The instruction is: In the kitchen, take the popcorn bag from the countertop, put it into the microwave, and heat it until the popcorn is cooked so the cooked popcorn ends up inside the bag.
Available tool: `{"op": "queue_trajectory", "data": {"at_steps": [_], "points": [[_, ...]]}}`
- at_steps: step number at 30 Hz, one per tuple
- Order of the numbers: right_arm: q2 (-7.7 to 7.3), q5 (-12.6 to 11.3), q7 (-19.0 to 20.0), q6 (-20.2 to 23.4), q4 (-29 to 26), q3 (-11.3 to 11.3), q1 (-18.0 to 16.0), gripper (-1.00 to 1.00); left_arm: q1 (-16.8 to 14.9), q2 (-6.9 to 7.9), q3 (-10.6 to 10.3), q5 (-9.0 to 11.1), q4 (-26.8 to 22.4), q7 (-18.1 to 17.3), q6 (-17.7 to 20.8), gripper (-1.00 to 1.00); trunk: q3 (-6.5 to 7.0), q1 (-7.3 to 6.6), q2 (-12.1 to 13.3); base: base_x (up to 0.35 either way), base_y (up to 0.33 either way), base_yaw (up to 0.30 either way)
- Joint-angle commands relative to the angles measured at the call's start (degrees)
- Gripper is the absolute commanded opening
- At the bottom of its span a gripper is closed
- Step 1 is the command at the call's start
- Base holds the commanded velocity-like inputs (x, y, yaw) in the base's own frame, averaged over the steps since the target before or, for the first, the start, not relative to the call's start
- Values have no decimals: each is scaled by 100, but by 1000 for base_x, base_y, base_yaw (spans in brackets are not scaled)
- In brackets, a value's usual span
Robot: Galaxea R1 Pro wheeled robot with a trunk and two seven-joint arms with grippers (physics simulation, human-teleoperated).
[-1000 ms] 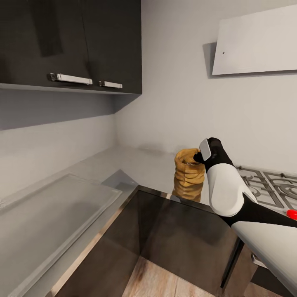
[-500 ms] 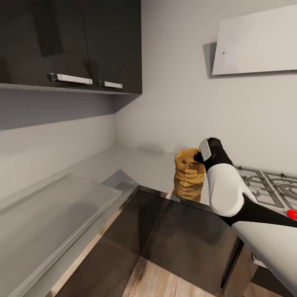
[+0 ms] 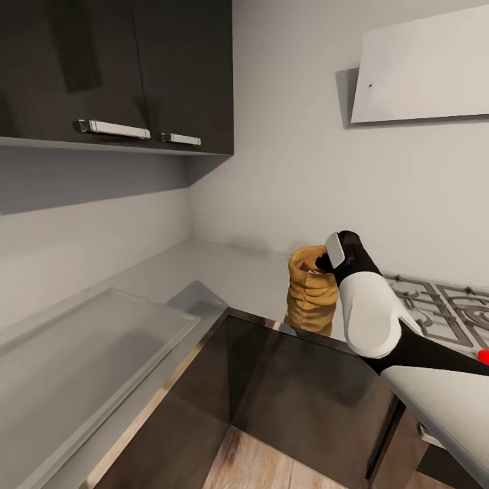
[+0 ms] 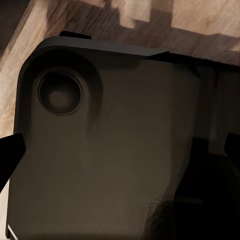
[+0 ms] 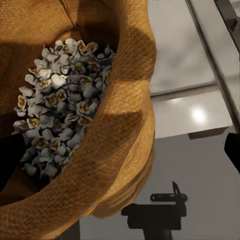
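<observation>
The tan-brown popcorn bag [image 3: 311, 288] stands upright on the grey countertop [image 3: 224, 272], near its front edge in the head view. My right gripper [image 3: 327, 258] is at the bag's rolled rim. In the right wrist view the bag [image 5: 125, 150] holds white puffed popcorn [image 5: 60, 100]. The right gripper [image 5: 120, 152] is open and straddles the bag's wall, with one fingertip [image 5: 10, 160] inside the mouth and the other outside. My left gripper [image 4: 120, 152] is open over a dark panel of the robot's own body, with wooden floor beyond. The microwave is out of view.
A steel gas hob [image 3: 441, 305] lies just right of the bag. A pale recessed sink [image 3: 88, 339] sits in the left run of the worktop. Dark wall cabinets [image 3: 115, 68] hang above it, and a white hood [image 3: 421, 68] hangs over the hob. Dark cabinet fronts [image 3: 299, 394] stand below.
The head view has shifted slightly. The right gripper has stayed at the bag's rim, and the bag has not visibly moved.
</observation>
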Motion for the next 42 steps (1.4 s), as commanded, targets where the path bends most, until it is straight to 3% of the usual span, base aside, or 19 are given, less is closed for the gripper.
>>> {"op": "queue_trajectory", "data": {"at_steps": [1, 28, 33, 37, 38, 42], "points": [[8, 61, 20, -84, 63, -38, -1, 100, 1, -1, 7, 40, -5, -10, -9, 100, -6, 0, -3, 0, 0, 0], [8, 26, 31, -242, 313, -95, 5, 100, 1, -5, 7, 40, -5, -10, -9, 100, -6, 0, -3, 0, 0, 0], [8, -530, 24, -235, 373, -142, 8, 100, 1, -2, 7, 40, -5, -10, -9, 100, -6, 0, -3, 0, 0, 0], [8, -618, 9, -243, 464, -144, 9, 100, 1, -1, 7, 40, -5, -10, -13, 100, -6, 0, -3, 0, 0, 0], [8, -621, 7, -246, 467, -145, 7, -100, 1, -1, 7, 40, -5, -10, -12, 100, -6, 0, -3, 0, 0, 0], [8, -624, 12, -243, 471, -145, 5, -100, 1, -1, 7, 40, -5, -10, -13, 100, -6, 0, -3, 0, 0, 0]]}}
